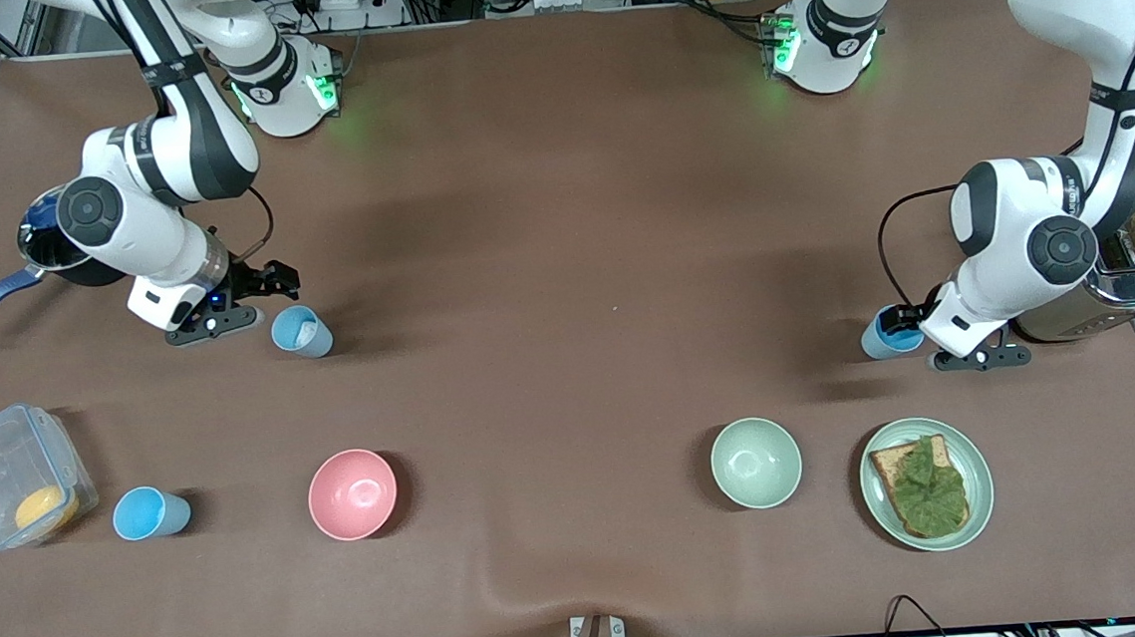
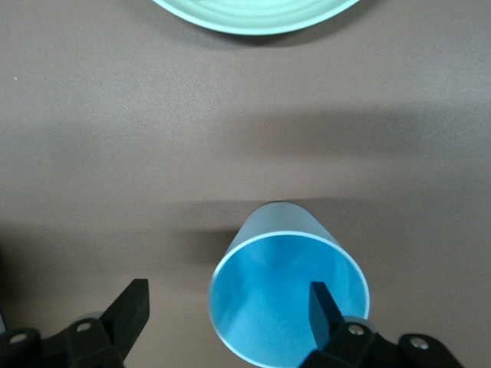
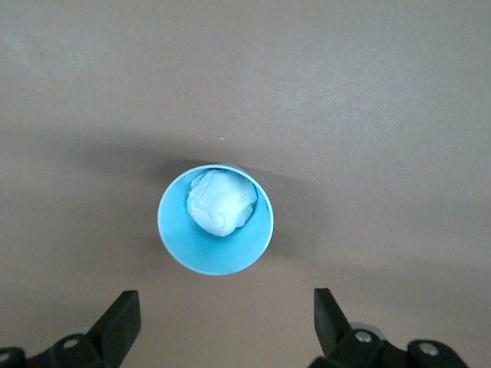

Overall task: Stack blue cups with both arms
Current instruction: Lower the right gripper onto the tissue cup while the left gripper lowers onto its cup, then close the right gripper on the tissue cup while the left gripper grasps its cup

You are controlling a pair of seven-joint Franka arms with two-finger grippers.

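Nearest the camera: a plate w/ toast, a green bowl, a pink bowl, a blue cup and a clear box, all in a row on the counter.

Landmark = pink bowl. The blue cup stands beside it toward the right arm's end, next to the box. A 2nd cup, w/ a whitish wad inside, stands farther from the camera than the bowl. A 3rd cup stands well off toward the left arm's end, past the green bowl, near a toaster.

Right pincer hangs over the counter just beside the 2nd cup, fingers spread wide, empty; wrist view shows the cup ahead of the tips, not between them. Left pincer is at the 3rd cup, fingers apart, one finger inside the rim and one outside; no squeeze on the wall visible yet.

Progress, as I judge it: early. No cup sits in another; all 3 stand apart. Left: grip, lift, carry, nest.
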